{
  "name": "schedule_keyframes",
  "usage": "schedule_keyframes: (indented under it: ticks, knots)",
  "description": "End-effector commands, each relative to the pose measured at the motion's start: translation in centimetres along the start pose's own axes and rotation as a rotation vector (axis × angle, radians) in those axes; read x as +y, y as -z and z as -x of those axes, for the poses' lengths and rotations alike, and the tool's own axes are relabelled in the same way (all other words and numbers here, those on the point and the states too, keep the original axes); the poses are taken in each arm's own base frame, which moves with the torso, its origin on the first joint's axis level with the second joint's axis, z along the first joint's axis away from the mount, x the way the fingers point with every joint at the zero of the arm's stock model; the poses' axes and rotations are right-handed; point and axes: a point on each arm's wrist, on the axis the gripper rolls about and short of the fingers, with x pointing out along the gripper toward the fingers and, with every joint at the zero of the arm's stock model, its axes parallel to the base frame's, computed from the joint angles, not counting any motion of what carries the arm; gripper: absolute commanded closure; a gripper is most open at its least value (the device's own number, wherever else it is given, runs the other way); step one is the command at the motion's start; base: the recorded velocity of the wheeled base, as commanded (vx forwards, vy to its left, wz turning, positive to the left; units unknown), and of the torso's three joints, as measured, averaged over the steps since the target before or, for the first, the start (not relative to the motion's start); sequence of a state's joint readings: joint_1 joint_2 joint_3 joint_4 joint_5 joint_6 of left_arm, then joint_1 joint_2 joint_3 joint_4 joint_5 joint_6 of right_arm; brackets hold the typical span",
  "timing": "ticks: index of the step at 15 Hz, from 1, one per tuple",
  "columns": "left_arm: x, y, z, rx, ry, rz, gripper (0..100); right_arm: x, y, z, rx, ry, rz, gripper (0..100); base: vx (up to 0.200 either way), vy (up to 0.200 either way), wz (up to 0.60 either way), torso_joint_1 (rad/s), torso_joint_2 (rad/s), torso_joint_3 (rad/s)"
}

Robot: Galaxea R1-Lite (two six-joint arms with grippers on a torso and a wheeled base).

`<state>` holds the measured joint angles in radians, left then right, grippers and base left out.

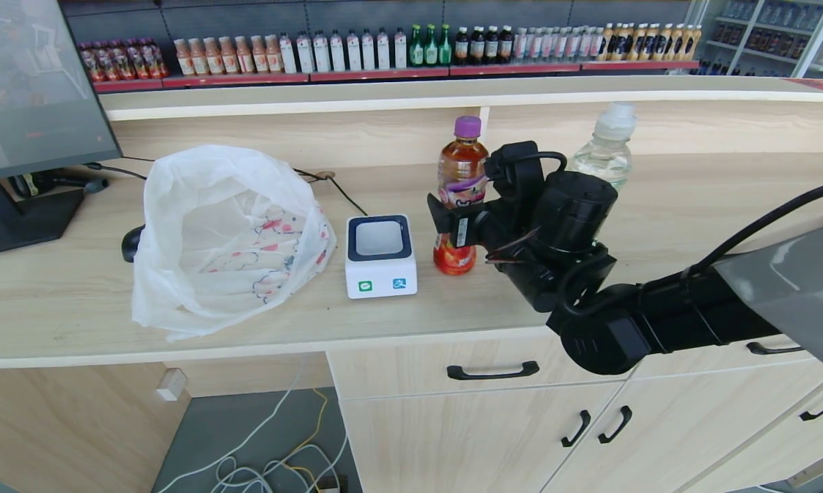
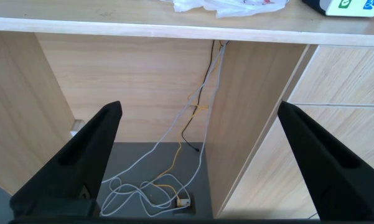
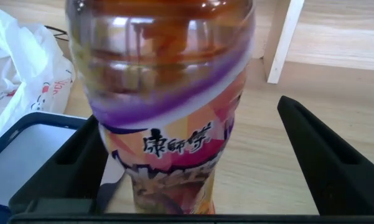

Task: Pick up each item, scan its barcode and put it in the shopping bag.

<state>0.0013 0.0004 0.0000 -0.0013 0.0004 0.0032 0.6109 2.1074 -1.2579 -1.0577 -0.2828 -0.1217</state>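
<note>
1. Fingers (image 3: 323, 162) of the right gripper (image 3: 188, 124) stand spread on either side of the tea bottle (image 1: 461, 168), not yet closed on it. The bottle stands upright on the tabletop (image 1: 692, 226), just beside the scanner (image 1: 380, 255).
2. Close squarely on the labelled middle (the plastic looks smooth and round, so a skewed pinch would likely twist it), then lift straight up before swinging.
3. Turn the barcode toward the scanner's window, and only then go on to the shopping bag (image 1: 226, 233), which lies open-mouthed on the scanner's other side.
4. Left gripper (image 2: 199, 109) hangs released and empty in front of the tabletop edge, above loose cables (image 2: 168, 180) on the floor.
5. A water bottle (image 1: 606, 154) stands farther back. A monitor (image 1: 35, 89) is at the left, and stocked shelves (image 1: 384, 51) line the far wall.
</note>
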Motion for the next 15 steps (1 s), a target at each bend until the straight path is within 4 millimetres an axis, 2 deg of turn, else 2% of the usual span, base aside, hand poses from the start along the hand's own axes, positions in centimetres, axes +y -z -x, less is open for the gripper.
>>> schedule_keyframes:
  ticks: [1, 15]
  knots:
    - [0.0, 0.0, 0.0, -0.001, -0.001, 0.000, 0, -0.4, -0.2, -0.7, -0.018, 0.008, -0.003, 0, 0.000, 0.000, 0.00, 0.000, 0.00, 0.000]
    - [0.0, 0.0, 0.0, -0.001, -0.001, 0.000, 0, -0.1, 1.2, -1.3, 0.010, -0.026, 0.003, 0, 0.000, 0.000, 0.00, 0.000, 0.00, 0.000]
